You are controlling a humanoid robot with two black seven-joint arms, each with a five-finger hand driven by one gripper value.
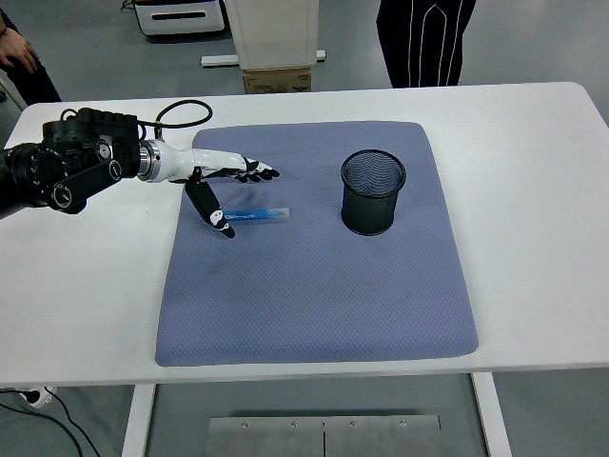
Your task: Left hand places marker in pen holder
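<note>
Left hand (228,176) spread, holding nothing, above marker (255,215) on mat (314,295); holder (372,191) well right, path unobstructed.

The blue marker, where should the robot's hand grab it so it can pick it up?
Probably around its middle, coming from above. The marker lies flat on the blue mat, thin and long, so thumb and fingers can pinch across its width. The left hand is open over its left end.
</note>
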